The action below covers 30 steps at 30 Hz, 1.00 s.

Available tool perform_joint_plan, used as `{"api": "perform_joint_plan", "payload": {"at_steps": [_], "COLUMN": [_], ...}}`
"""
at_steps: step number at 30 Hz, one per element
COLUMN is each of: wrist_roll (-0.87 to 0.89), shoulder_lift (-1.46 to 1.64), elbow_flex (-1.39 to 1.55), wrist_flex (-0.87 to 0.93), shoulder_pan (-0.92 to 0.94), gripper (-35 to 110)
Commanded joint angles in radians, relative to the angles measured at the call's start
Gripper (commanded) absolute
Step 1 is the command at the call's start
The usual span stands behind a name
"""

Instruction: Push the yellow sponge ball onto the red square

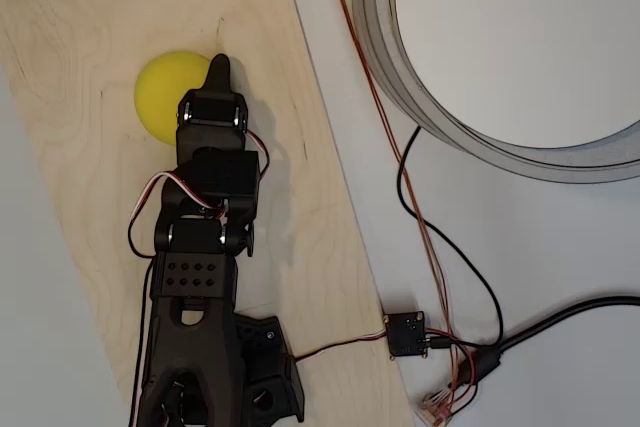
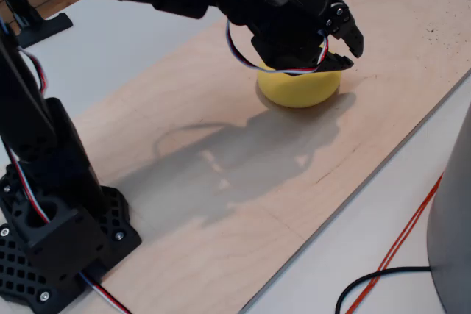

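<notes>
Okay, one yellow sponge ball (image 1: 163, 93), round, matte foam, plain; it sits on the pale wooden board (image 1: 90, 177) near the board's upper-left part in the overhead view; in the fixed view the ball (image 2: 298, 87) rests on the wood with the arm's shadow stretching left of it. One black arm (image 1: 205, 247), matte plastic, base bolted at the board's lower edge, red-white-black wires looping along its joints. One gripper (image 1: 217, 72); its pointed tip lies over the ball's right edge from above; in the fixed view the gripper (image 2: 346, 53) hangs over the top of the ball, touching or just above it, can't tell which; fingers look pressed together, nothing pinched between them. Off the board on the white table (image 1: 560, 247): one large round grey ring-shaped container (image 1: 400, 87), contents not discernible; one small black connector box (image 1: 406, 333); one thin orange cord (image 1: 380, 127); black cables (image 1: 560, 322).
</notes>
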Motion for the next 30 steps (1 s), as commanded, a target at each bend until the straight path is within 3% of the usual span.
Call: {"api": "perform_joint_plan", "payload": {"at_steps": [1,30], "wrist_roll": [0.020,0.097], "shoulder_lift": [0.055,-0.021], "elbow_flex": [0.015,0.048], "wrist_flex": [-0.005,-0.008], "shoulder_pan": [0.023,-0.009], "gripper": [0,0]}}
